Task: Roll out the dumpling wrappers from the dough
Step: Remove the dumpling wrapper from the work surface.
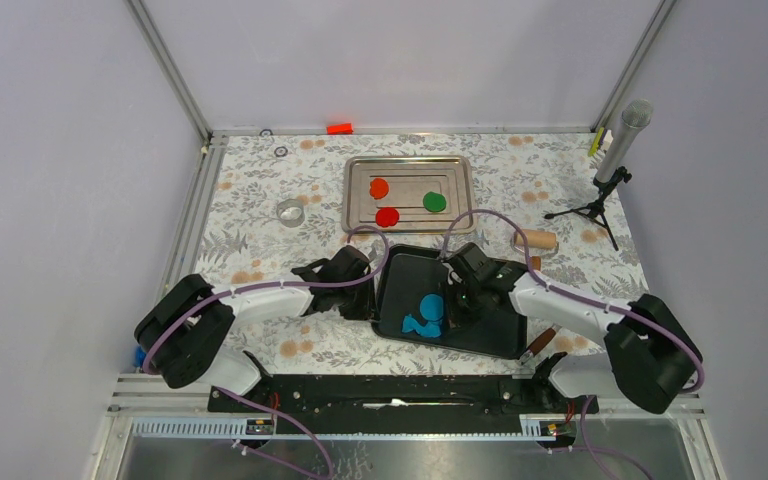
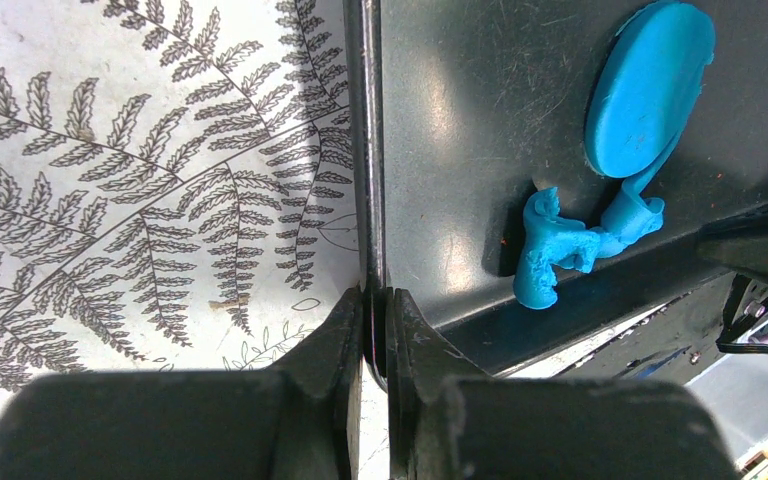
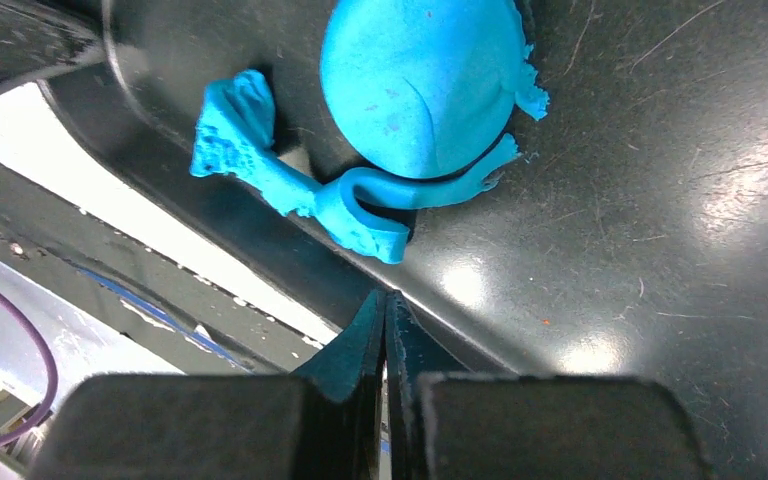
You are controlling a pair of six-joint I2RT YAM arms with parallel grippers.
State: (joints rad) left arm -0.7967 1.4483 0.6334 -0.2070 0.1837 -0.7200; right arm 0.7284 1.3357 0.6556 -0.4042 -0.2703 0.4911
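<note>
A black tray (image 1: 480,330) holds a round blue wrapper (image 1: 431,305) and a ragged scrap of blue dough (image 1: 418,326) touching its near side. My left gripper (image 1: 372,297) is shut on the tray's left rim (image 2: 368,150), one finger on each side; that view also shows the wrapper (image 2: 645,90) and the scrap (image 2: 560,245). My right gripper (image 1: 457,298) hovers over the tray just right of the wrapper, shut with nothing between the fingers (image 3: 385,300). Ahead of it lie the wrapper (image 3: 420,85) and the scrap (image 3: 290,180). Two red (image 1: 387,216) wrappers and a green (image 1: 434,202) one lie on a silver tray (image 1: 360,170).
A wooden rolling pin (image 1: 537,240) lies right of the silver tray. A clear ring cutter (image 1: 290,212) sits to its left. A microphone on a tripod (image 1: 615,160) stands at the back right. A brown-handled tool (image 1: 540,342) lies by the black tray's near right corner.
</note>
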